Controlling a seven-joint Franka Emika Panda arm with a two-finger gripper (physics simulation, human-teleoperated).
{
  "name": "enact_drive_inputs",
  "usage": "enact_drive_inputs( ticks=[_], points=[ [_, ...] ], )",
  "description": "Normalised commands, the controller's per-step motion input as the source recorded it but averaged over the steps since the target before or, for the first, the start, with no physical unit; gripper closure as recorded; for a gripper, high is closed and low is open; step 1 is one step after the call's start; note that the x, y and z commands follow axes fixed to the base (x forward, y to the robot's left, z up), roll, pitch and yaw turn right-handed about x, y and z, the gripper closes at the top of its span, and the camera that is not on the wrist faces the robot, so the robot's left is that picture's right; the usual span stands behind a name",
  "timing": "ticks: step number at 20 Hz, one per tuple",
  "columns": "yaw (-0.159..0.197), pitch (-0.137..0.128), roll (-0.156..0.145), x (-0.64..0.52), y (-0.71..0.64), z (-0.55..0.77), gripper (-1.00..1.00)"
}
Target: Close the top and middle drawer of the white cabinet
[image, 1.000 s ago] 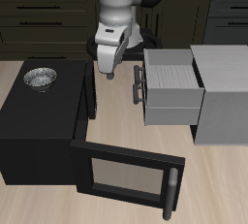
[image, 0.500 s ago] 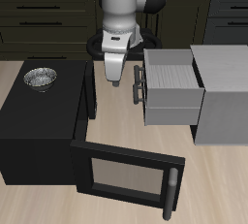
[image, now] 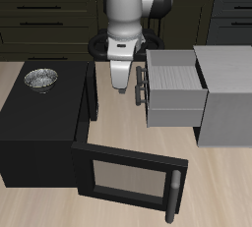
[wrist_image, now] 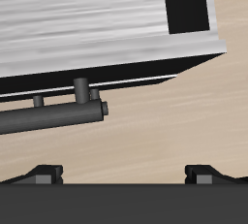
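Two drawers to shut, but the whole thing really hangs on one relation right now: the top drawer (image: 175, 74) of the white cabinet (image: 228, 93) is pulled way out over the worktop (image: 128, 133), and its dark bar handle (image: 141, 86) sits just beside the jaws (image: 124, 85), on the side facing the cabinet. So the drawer front is between the jaws and the cabinet body, which looks like what you want for a push. The handle's long axis runs along the drawer front, crosswise to the direction the drawer slides, and in the wrist view you can see that same handle (wrist_image: 53, 115) lying roughly parallel to the line between the two fingertips (wrist_image: 44, 175), close but not touching. Jaws look released and spread wide, nothing between them. My guess is the next move is just sliding sideways toward the cabinet until the fingers meet the handle or drawer face, then keep pushing. Can't really tell from here whether the middle drawer sticks out separately under the top one, the fronts kind of blend together. Only risk I see is catching the handle's end and skidding off instead of pushing square.
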Motion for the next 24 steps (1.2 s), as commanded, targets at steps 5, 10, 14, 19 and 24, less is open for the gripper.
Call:
enact_drive_inputs(
  ticks=[5, 10, 14, 19, 24],
  points=[
    [-0.002, 0.004, 0.032, 0.01, 0.18, -0.16, -1.0],
    [0.021, -0.025, 0.023, 0.04, 0.19, -0.11, -1.0],
    [-0.007, 0.007, 0.05, 0.02, 0.22, -0.19, -1.0],
    [-0.032, -0.006, 0.026, 0.08, 0.16, -0.2, -1.0],
    [0.005, 0.007, 0.03, 0.02, 0.15, -0.08, -1.0]
  ],
)
